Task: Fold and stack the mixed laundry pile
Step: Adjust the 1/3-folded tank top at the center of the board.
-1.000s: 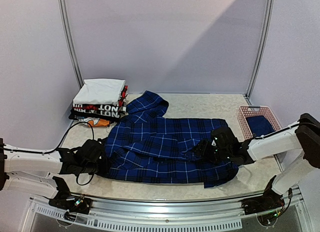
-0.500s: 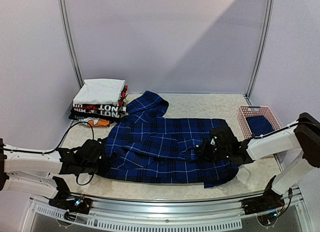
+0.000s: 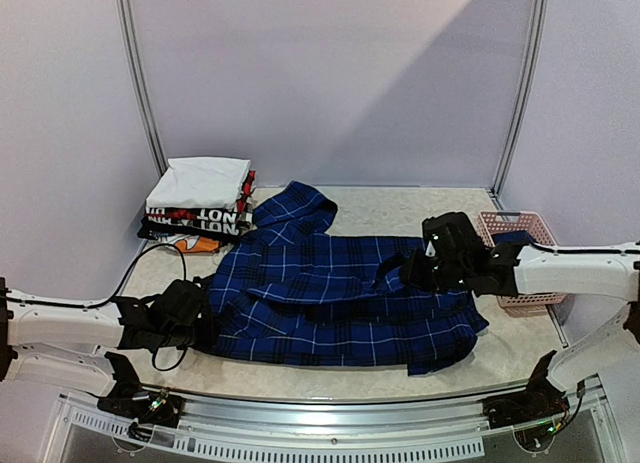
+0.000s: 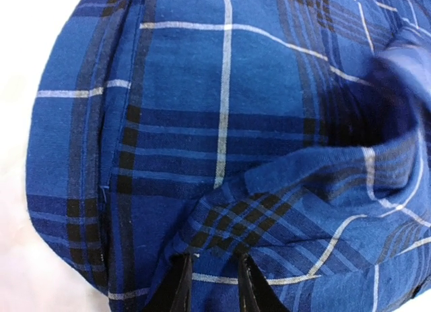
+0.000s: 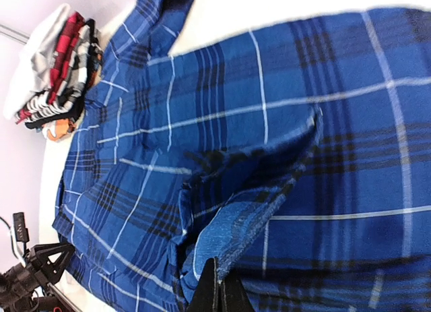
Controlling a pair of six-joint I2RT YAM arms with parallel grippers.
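Gripping plaid shirt [image 3: 320, 283] at both ends of its crosswise axis, right jaws tight on lifted fold, left jaws narrowly on hem.

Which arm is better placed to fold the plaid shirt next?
Probably right: the right jaws pinch a flap of the plaid shirt above the table; the left jaws grip its edge low.
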